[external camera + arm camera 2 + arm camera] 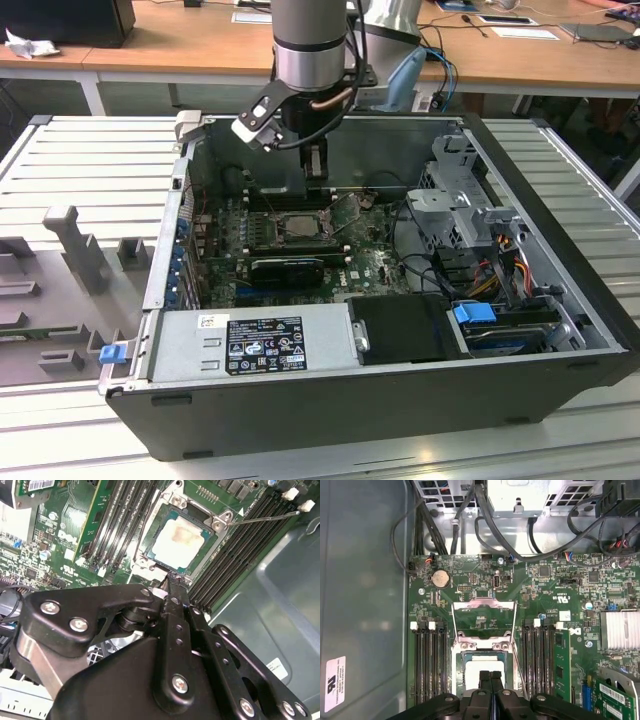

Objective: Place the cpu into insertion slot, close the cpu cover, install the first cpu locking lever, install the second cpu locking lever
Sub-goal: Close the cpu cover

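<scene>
On the ribbed bench, the open computer case lies side-up. In the exterior view the power supply is at 6 o'clock and the drive cage at 3 o'clock. A green motherboard covers the case floor.

The arm enters from 12 o'clock. The gripper hangs over the board, fingers pressed tip to tip with nothing seen between them. The tips are in the air some way above the insertion slot, touching nothing. The slot sits about 11 o'clock from case centre.

The cpu cover is swung back off the slot, on the side away from the fingertips, and is not yet closed. The cpu lies flat in the slot, pale face up. One wire locking lever sticks out free.

Judgement: the cpu is light, thin and stiff, with a fragile underside, so grip it by opposite edges only. The cover is thin sheet metal on a hinge; push it at its free edge.
</scene>
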Tool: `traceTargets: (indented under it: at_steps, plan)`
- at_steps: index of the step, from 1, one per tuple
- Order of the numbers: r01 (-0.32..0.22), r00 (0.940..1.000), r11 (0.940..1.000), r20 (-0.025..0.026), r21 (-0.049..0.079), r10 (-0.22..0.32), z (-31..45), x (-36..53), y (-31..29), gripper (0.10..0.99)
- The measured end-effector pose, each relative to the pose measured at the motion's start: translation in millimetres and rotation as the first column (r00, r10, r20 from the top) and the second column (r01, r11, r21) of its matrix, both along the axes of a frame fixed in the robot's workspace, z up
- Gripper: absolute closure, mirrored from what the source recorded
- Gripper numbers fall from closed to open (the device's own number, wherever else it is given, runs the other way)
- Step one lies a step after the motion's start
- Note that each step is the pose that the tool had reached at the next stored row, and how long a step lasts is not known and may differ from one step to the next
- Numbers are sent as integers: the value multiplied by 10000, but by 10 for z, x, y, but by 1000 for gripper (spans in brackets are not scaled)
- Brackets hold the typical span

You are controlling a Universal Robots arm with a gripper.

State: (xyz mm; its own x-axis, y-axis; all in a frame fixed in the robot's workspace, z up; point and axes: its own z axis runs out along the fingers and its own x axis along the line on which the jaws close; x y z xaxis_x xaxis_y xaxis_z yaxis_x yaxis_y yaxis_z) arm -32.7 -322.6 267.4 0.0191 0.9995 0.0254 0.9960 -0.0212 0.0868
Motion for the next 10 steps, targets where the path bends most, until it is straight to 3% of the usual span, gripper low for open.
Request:
traceTargets:
  at_steps: [10]
  plan:
    - [0,10000,10000,-17,0,0,0,174,0,980]
